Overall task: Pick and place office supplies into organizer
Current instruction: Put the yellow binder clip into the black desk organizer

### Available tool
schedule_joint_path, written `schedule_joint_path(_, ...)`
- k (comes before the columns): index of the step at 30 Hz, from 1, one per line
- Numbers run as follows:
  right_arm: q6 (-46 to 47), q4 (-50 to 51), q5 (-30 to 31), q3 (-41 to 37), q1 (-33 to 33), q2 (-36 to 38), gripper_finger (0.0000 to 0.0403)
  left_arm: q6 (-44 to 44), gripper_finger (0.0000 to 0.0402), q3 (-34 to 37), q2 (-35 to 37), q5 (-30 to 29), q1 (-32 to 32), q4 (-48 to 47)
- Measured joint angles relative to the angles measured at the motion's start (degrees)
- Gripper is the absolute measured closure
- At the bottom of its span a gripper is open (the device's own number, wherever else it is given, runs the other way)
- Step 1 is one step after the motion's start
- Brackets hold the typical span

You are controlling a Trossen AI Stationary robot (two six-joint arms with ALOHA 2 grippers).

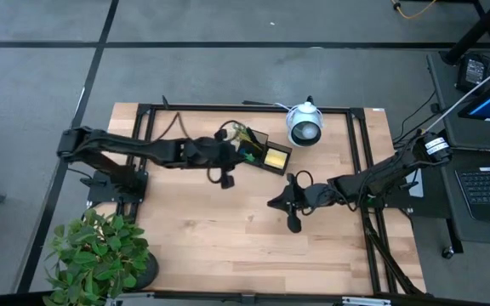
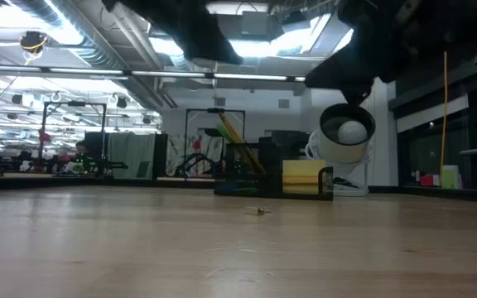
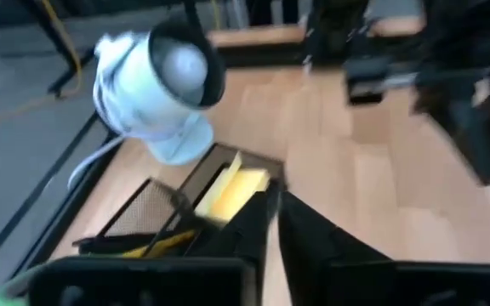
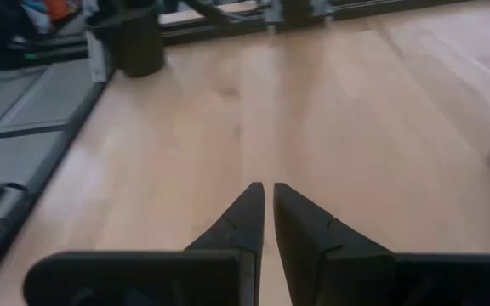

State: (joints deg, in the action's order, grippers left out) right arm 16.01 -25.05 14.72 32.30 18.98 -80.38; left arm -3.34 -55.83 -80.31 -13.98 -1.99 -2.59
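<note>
The black mesh organizer (image 1: 262, 155) stands near the table's far edge, also visible as the organizer (image 2: 272, 180) in the low view. A yellow sticky-note pad (image 3: 232, 191) sits in its lower front compartment, and yellow pencils (image 2: 230, 132) stick up slanted from the taller section. Something green (image 1: 247, 155) shows inside. My left gripper (image 3: 272, 200) is shut and hovers well above the organizer. My right gripper (image 4: 267, 191) is shut over bare table, right of centre (image 1: 272, 204). Scissors and pens cannot be made out.
A white desk lamp stands just right of the organizer at the far edge. A tiny piece (image 2: 257, 212) lies on the wood in front of the organizer. A potted plant (image 1: 96, 255) sits at the near left corner. A black frame (image 1: 360, 153) rims the table.
</note>
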Motion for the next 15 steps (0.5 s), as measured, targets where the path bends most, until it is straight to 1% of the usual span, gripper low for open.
schedule_joint_path(3, -0.1, 1.6, -3.2, 2.3, 0.0, 0.0, 0.0368, -0.5, 0.0397, 2.6, 4.3, -0.3, 1.8, 1.2)
schedule_joint_path(8, -7.7, 9.6, -6.3, 8.5, -0.1, -1.2, 0.037, 0.7, 0.04, 9.8, 11.0, -2.5, 3.9, 5.5)
schedule_joint_path(10, -10.7, 13.3, -8.9, 11.4, -0.4, -2.4, 0.0376, 1.9, 0.0401, 13.2, 13.3, -2.8, 4.7, 8.4)
schedule_joint_path(12, -11.6, 16.6, -11.6, 14.9, -0.8, -4.4, 0.0382, 3.2, 0.04, 16.7, 15.7, -3.2, 5.4, 10.4)
schedule_joint_path(15, -12.7, 23.5, -12.0, 21.0, -1.4, -7.7, 0.0381, 4.1, 0.0399, 20.9, 19.0, -4.2, 6.6, 13.8)
